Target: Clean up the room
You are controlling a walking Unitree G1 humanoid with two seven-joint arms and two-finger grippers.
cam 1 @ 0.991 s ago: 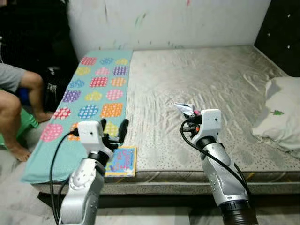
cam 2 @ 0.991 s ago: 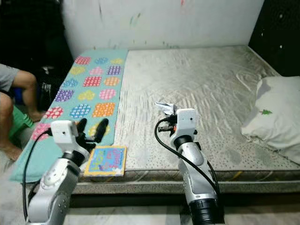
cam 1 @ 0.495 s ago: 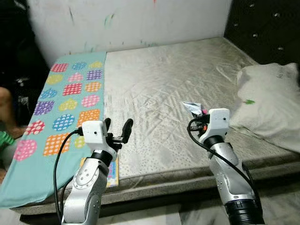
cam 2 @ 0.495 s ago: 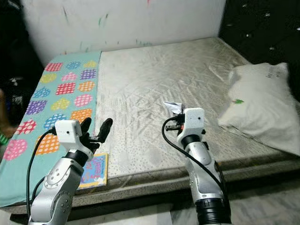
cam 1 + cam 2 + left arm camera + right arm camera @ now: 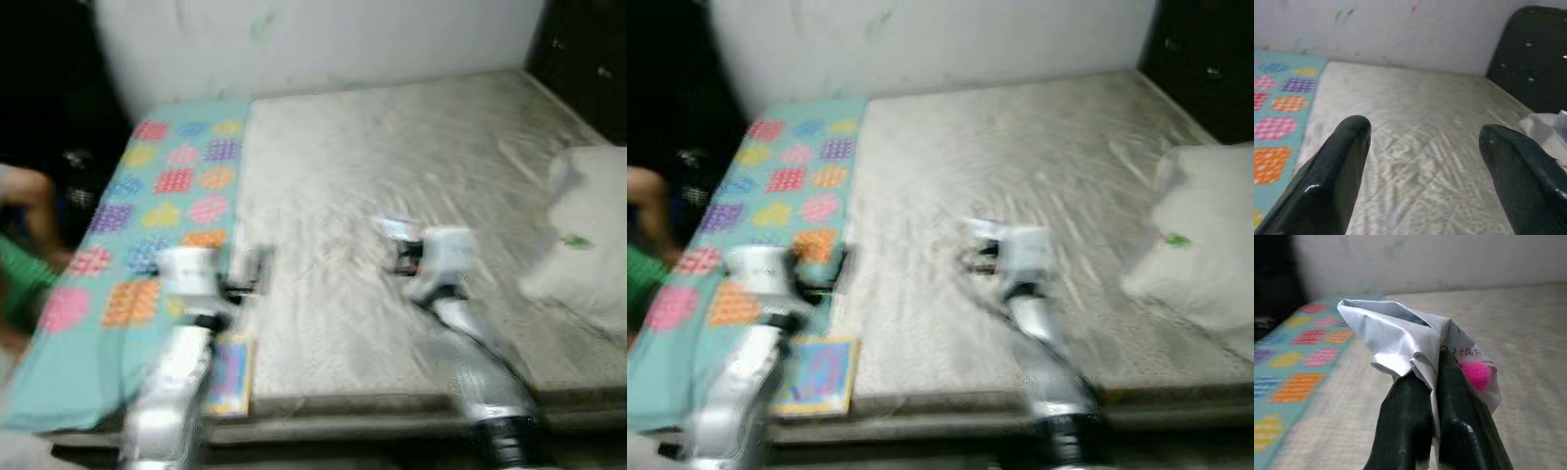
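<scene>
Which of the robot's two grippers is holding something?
The right gripper: its fingers pinch a crumpled white paper. The left gripper is open, holding nothing.

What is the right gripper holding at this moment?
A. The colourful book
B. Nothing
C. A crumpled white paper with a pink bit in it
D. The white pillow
C: in the right wrist view the right gripper has its fingers pinched on the crumpled white paper, a pink bit beside them.
</scene>
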